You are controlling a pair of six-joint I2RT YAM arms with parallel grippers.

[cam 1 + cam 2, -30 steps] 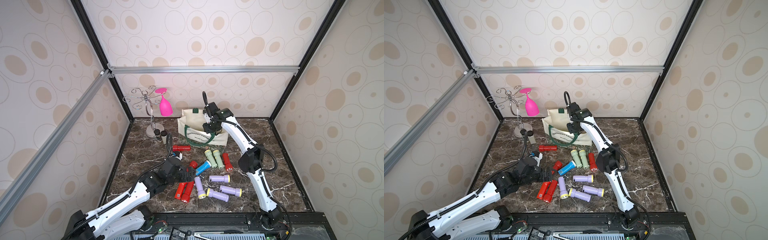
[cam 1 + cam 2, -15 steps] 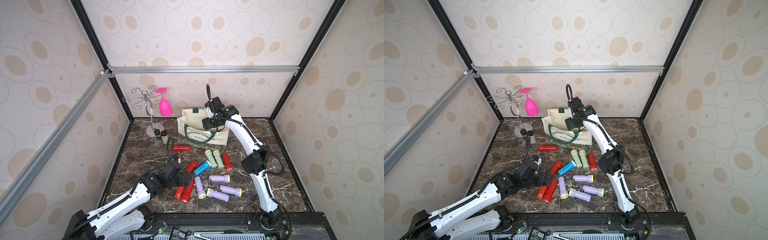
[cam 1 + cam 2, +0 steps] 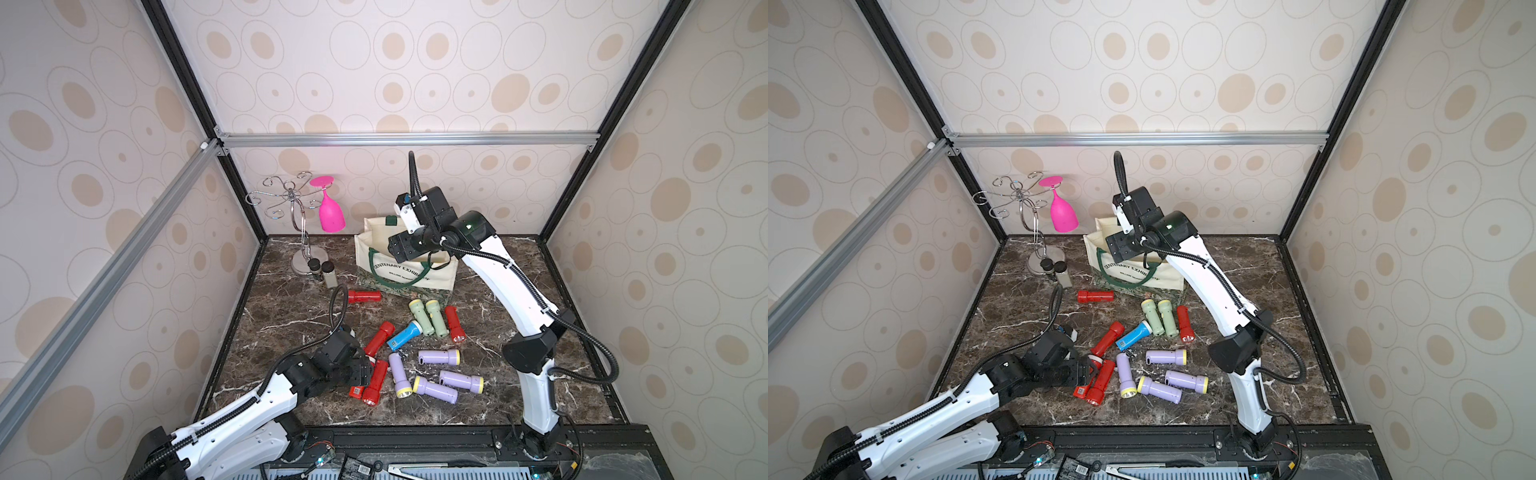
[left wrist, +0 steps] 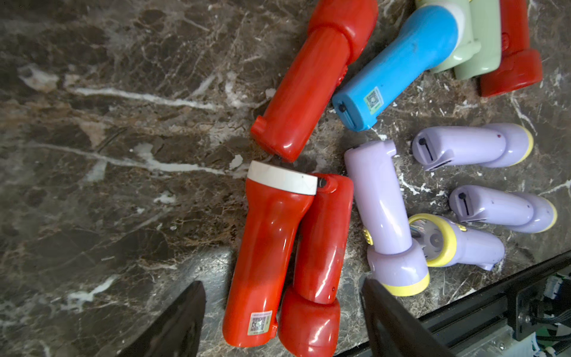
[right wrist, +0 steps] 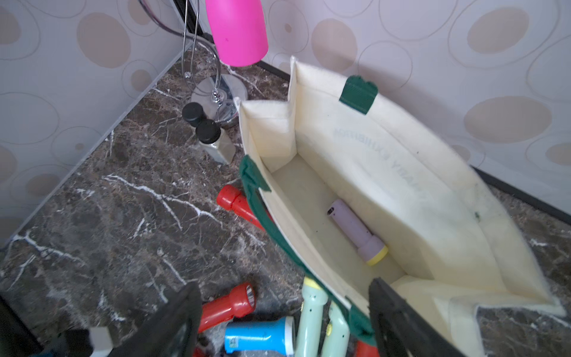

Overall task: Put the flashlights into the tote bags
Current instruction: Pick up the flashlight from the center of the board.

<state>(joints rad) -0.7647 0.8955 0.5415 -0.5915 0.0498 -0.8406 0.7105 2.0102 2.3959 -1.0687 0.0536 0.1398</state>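
The desk has its widest bare stretch along the right edge, from the far right corner to the near one. A narrower bare strip runs along the left edge. The far left corner is taken by a wire glass rack with a pink glass hung on it and two dark-capped jars at its foot.

The tote bag stands upright at the far edge, near its middle, mouth open. In the right wrist view a single lilac flashlight lies on the bag's floor. The right pincer hovers over the bag's near rim, released, its fingers spread with nothing between them.

Twelve more flashlights lie on the desk, most of them crowded from the middle toward the near edge. A lone red flashlight lies just in front of the bag. The left pincer sits low, released. Its fingers straddle two red flashlights that lie side by side, with a gap showing on both sides.
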